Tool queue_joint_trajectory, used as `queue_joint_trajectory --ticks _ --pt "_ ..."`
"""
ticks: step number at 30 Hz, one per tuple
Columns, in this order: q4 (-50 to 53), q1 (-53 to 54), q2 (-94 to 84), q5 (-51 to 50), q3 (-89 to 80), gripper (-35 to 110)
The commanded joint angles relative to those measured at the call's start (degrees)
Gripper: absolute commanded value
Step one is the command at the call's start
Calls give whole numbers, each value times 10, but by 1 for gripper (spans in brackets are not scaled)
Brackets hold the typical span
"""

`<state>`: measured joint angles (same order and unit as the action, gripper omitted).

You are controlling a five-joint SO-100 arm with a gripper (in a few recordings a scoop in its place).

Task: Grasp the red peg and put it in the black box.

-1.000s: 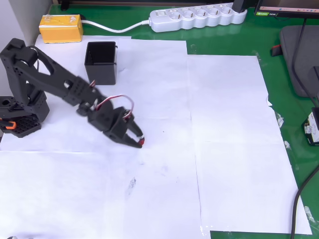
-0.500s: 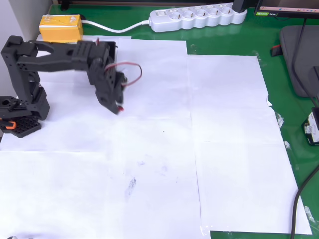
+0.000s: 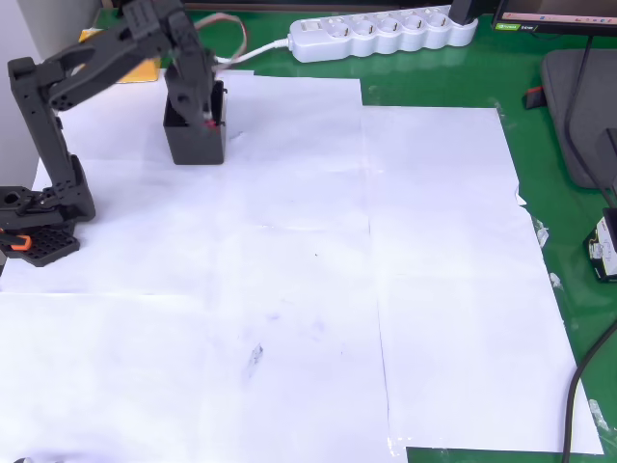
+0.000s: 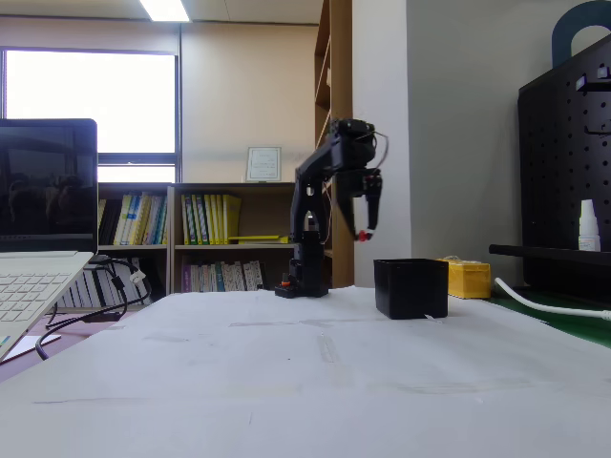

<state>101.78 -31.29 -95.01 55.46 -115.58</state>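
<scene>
The black box (image 3: 196, 140) stands on the white paper at the upper left of the overhead view, and in the fixed view the black box (image 4: 410, 287) sits right of centre. My gripper (image 3: 208, 120) hangs above the box's opening, shut on the red peg (image 3: 211, 123). From the side, the gripper (image 4: 365, 229) points down and holds the red peg (image 4: 362, 235) well above the box, a little to the left of it.
A yellow block (image 3: 145, 66) lies behind the box, and a white power strip (image 3: 381, 34) runs along the far edge. The arm's base (image 3: 39, 227) stands at the left. Green mat (image 3: 569, 241), cables and a laptop (image 4: 43, 258) lie around the paper.
The arm lifted the peg off the paper near the centre-left and swung it back and to the left until it hung over the black box.
</scene>
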Motion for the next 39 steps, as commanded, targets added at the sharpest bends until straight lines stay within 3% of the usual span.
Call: queue_joint_trajectory --ticks 1,17,22,26,31,34,36,39 --pt "52 -59 37 -34 -47 0" --pt "-149 -87 47 -95 127 1" --pt "-172 -85 59 -113 134 12" --pt "-187 -77 63 -132 134 38" --pt "-193 -78 70 -135 134 38" --pt "-193 -79 70 -142 133 33" --pt "-202 -70 78 -176 136 0" --pt "-220 -56 122 -175 159 0"
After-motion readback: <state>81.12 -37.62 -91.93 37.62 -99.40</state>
